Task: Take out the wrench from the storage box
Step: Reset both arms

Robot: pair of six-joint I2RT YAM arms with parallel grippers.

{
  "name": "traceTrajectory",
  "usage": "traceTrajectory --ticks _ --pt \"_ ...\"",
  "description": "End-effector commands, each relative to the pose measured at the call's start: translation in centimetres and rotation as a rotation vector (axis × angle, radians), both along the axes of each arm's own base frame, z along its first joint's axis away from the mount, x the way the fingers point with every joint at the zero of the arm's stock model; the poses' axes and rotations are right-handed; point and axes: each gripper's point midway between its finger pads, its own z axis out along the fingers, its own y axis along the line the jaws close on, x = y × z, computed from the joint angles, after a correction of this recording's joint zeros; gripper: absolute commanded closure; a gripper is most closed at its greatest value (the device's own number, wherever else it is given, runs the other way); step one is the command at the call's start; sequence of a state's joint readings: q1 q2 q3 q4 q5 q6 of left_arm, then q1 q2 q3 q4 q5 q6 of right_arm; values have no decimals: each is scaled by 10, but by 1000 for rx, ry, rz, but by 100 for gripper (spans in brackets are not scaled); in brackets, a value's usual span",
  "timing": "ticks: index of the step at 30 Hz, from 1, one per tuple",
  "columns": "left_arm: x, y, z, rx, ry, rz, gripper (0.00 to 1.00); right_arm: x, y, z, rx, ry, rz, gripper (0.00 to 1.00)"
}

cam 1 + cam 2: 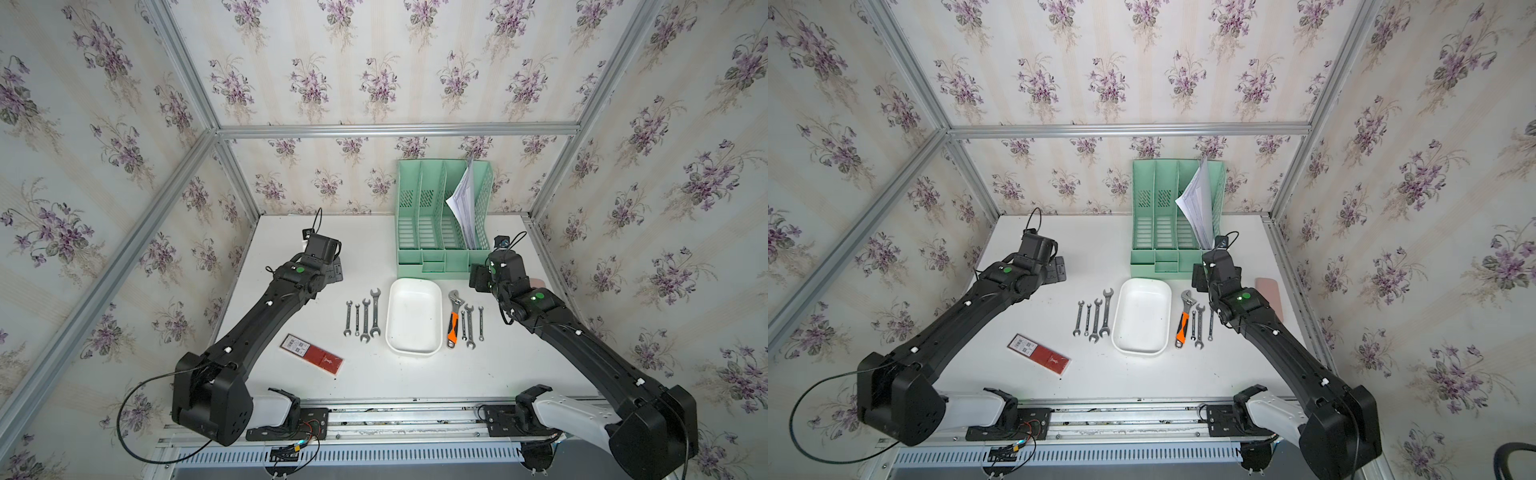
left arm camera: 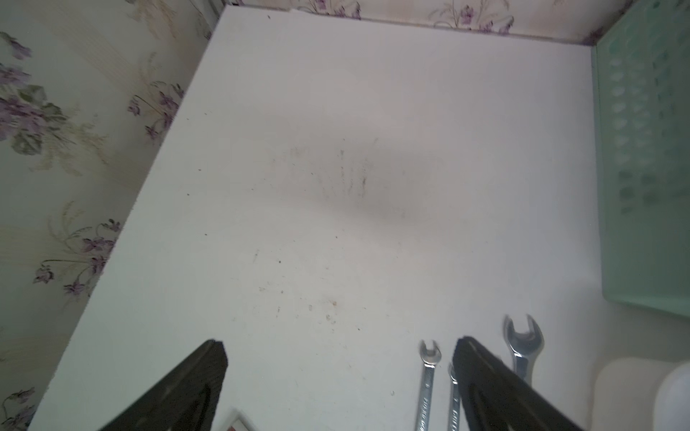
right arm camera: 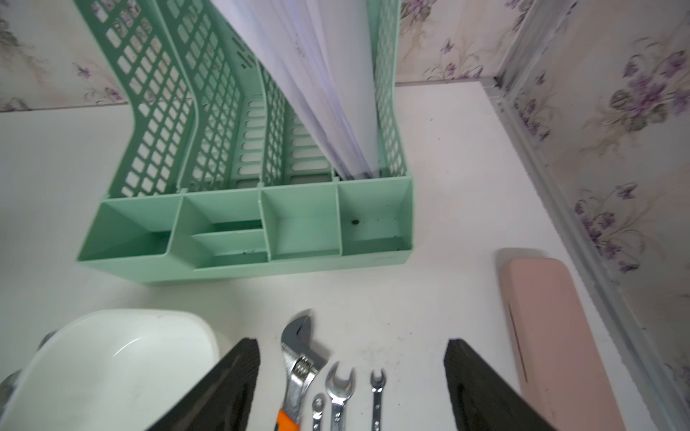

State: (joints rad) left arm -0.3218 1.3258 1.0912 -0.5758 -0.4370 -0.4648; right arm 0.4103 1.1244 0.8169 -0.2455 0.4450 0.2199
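Eight wrenches are lying flat on the table (image 1: 291, 232) in both top views, all outside the storage box (image 1: 413, 320), which is sitting at mid-table. Four open-end wrenches (image 1: 365, 319) are lying in a row just beside the box on the left arm's side. The adjustable wrench (image 1: 454, 320) (orange grip) and three small wrenches (image 1: 469, 326) are lying just beside it on the right arm's side. Which one is the task's wrench cannot be told. The mint-green file organizer (image 1: 1158, 266) is standing behind the box, holding papers (image 1: 1198, 203) in the slot nearest the right arm (image 1: 1279, 345). A red packet (image 1: 1040, 354) is lying near the left arm (image 1: 955, 324). A pink case (image 1: 1268, 291) is lying partly hidden by the right arm.

Left wrist view: the left gripper (image 2: 338, 345) is hovering over bare table, jaws standing wide apart and gripping nothing. Heads of the open-end wrenches are showing on either side of one of its fingers (image 2: 485, 380).

Right wrist view: the right gripper (image 3: 351, 345) is hovering above the table, jaws standing wide apart and gripping nothing. The adjustable wrench and the small wrenches are lying on the table below the gap. The storage box is showing beside one finger and the pink case beside the other.
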Motion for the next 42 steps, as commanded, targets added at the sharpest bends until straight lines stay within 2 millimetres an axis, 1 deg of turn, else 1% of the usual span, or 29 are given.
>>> traceTrajectory --ticks 1,2,4,7,8,9,11,13,14,15,16,17,18,19,21,22,26,27,28,29,30,31,33,35,36,37,38,40,42 --pt "2 36 18 147 -127 115 1 20 -31 23 -117 -231 -109 16" --pt "0 43 17 171 -137 137 1 23 -37 16 -127 -256 -112 14" --pt "-4 61 9 238 -148 179 1 29 -61 -3 -119 -265 -168 12" --pt "-13 89 -10 319 -126 249 1 37 -86 -33 -71 -256 -212 12" --pt "-11 91 -18 325 -137 224 1 37 -91 -41 -81 -263 -217 12" --pt "-8 91 -28 346 -150 180 1 37 -95 -47 -95 -285 -218 12" --pt "-7 94 -50 355 -157 128 1 34 -94 -53 -117 -320 -190 12" --pt "-5 98 -71 318 -137 101 1 32 -90 -56 -119 -364 -150 11" --pt "-4 100 -79 297 -133 93 1 32 -91 -63 -124 -352 -147 12" --pt "-1 101 -81 287 -146 83 1 32 -92 -64 -134 -369 -145 12" --pt "0 100 -78 280 -167 69 1 33 -91 -65 -145 -352 -134 13" --pt "2 98 -76 262 -211 52 1 33 -90 -66 -140 -351 -116 13" --pt "5 93 -75 212 -260 15 1 31 -92 -63 -147 -369 -122 13" --pt "8 90 -75 169 -289 -13 1 29 -89 -63 -141 -370 -103 13" --pt "13 91 -73 131 -328 -10 0 26 -84 -61 -140 -389 -66 13" --pt "16 88 -73 114 -349 -27 0 25 -82 -61 -138 -394 -54 13" --pt "26 73 -84 98 -355 -119 1 29 -68 -65 -128 -370 34 15" --pt "26 72 -84 98 -359 -130 0 31 -64 -66 -96 -361 45 16" --pt "26 70 -85 96 -365 -141 1 29 -52 -64 -28 -376 96 16" --pt "25 69 -85 95 -372 -147 1 25 -34 -60 16 -411 191 16" --pt "24 69 -85 95 -379 -147 1 22 -22 -58 14 -422 270 6" --pt "24 69 -86 95 -379 -147 1 24 -26 -59 -2 -427 250 5" --pt "24 68 -88 94 -378 -154 0 29 -47 -61 19 -435 138 3" --pt "27 65 -101 89 -359 -171 1 32 -43 -69 35 -434 183 3" --pt "32 61 -101 96 -369 -202 1 34 -42 -71 36 -438 188 3" --pt "34 57 -102 87 -341 -223 1 34 -47 -73 43 -424 160 2" --pt "34 56 -103 87 -329 -226 1 35 -50 -76 49 -418 143 1" --pt "35 55 -104 88 -321 -230 1 33 -58 -74 55 -444 101 0" --pt "36 55 -103 94 -330 -230 0 34 -59 -77 55 -425 97 0"
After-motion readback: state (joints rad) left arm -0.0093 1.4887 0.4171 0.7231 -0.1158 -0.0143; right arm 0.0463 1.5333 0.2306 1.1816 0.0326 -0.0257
